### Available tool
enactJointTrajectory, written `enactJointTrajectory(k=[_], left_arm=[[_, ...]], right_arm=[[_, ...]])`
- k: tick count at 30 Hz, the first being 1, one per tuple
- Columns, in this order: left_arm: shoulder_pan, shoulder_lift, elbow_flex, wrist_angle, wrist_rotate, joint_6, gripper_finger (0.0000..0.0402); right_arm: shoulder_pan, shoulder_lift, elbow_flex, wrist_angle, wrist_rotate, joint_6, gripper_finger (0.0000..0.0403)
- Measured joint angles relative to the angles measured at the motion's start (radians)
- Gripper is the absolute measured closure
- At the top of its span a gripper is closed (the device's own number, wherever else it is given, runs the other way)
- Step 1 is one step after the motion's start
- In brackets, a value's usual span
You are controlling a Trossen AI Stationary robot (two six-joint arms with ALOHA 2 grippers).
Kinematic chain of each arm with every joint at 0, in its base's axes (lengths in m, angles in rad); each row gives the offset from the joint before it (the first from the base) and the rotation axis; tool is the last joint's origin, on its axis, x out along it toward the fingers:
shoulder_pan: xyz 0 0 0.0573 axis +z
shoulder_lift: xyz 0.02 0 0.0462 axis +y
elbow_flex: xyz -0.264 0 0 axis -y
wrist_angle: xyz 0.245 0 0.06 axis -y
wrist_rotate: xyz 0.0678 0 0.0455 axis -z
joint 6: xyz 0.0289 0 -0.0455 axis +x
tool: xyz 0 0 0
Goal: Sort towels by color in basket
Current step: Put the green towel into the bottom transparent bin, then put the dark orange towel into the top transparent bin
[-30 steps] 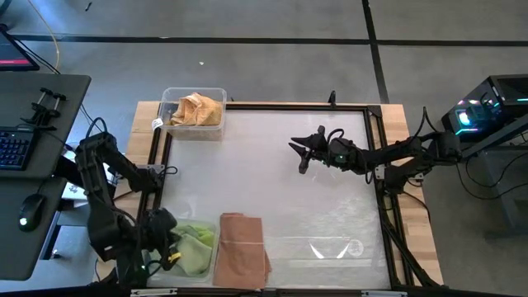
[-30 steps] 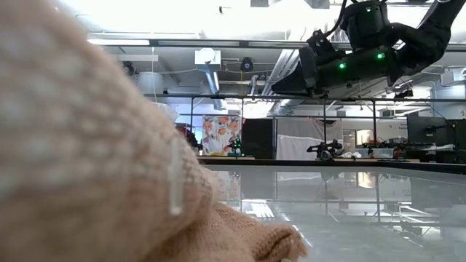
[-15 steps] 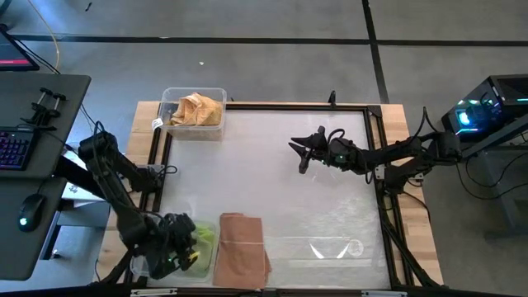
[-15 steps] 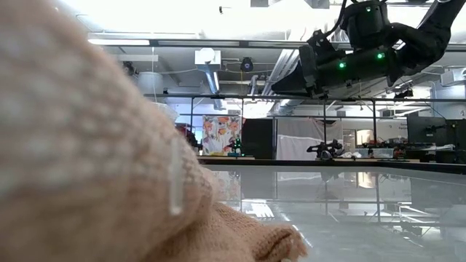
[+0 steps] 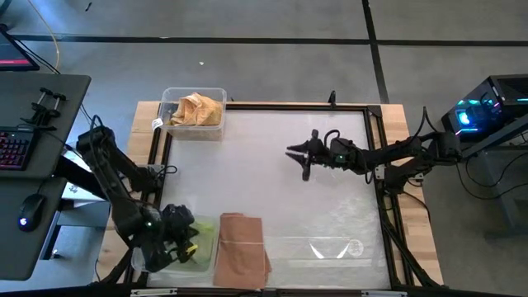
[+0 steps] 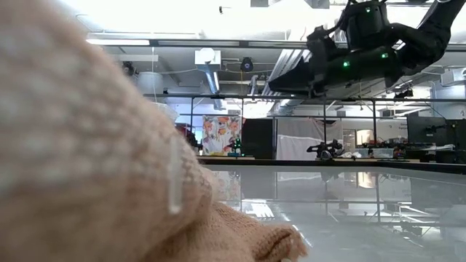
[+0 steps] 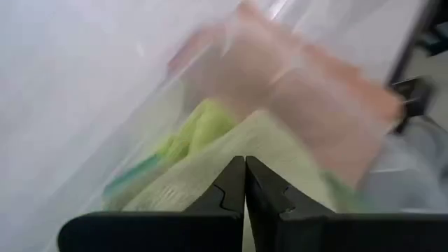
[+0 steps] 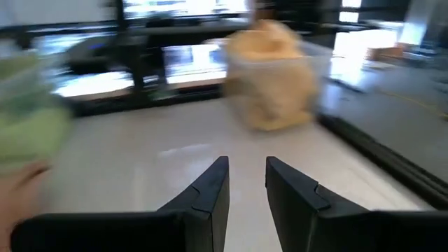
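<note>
My left gripper (image 5: 177, 241) is shut and points down into a clear bin (image 5: 213, 257) of light green towels (image 5: 200, 237) at the table's near left corner. In the left wrist view its fingertips (image 7: 245, 159) stand right over a pale green towel (image 7: 280, 150). A folded salmon pink towel (image 5: 242, 247) lies flat on the table beside that bin and fills the left part of the low view (image 6: 87, 145). Mustard yellow towels (image 5: 198, 107) sit in a clear bin (image 5: 169, 94) at the far left corner. My right gripper (image 5: 301, 158) hovers above mid-table, narrowly open (image 8: 246, 168) and holding nothing. My left gripper comes at the pale green towel's top (image 7: 269, 140) from above with shut fingers. I cannot tell whether they touch it.
A dark frame (image 5: 375, 140) borders the glossy table top. The table top is bare right of the pink towel. A desk with keyboard and mouse (image 5: 29, 210) lies beyond the table's left side.
My left gripper has swung toward the table's right, still over the green-towel bin. My right gripper has turned at the wrist above mid-table and stayed in nearly the same place.
</note>
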Motion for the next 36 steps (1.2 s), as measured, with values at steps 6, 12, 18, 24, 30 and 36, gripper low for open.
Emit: enactJointTrajectory(k=[6,12,18,24,30,36], left_arm=[[0.0,-0.026,0.077,0.019,-0.187,0.254,0.0401],[0.0,-0.029,0.096,0.018,-0.264,0.413,0.0401],[0.0,-0.015,0.096,0.017,-0.369,0.511,0.0401],[-0.001,0.038,0.096,0.018,-0.566,0.54,0.0401],[0.008,0.138,0.096,0.082,-0.875,0.516,0.0401],[0.045,0.229,0.096,0.139,-0.969,0.506,0.0401]], right_arm=[[0.066,0.0,0.0,-0.012,-0.149,-0.098,0.0314],[0.209,0.0,0.0,-0.015,-0.049,-0.104,0.03],[0.34,0.0,0.045,-0.101,0.065,-0.012,0.0252],[0.436,0.083,0.219,-0.323,0.125,0.025,0.0195],[0.445,0.318,0.421,-0.377,-0.002,0.014,0.0181],[0.447,0.564,0.646,-0.458,-0.139,-0.079,0.0191]])
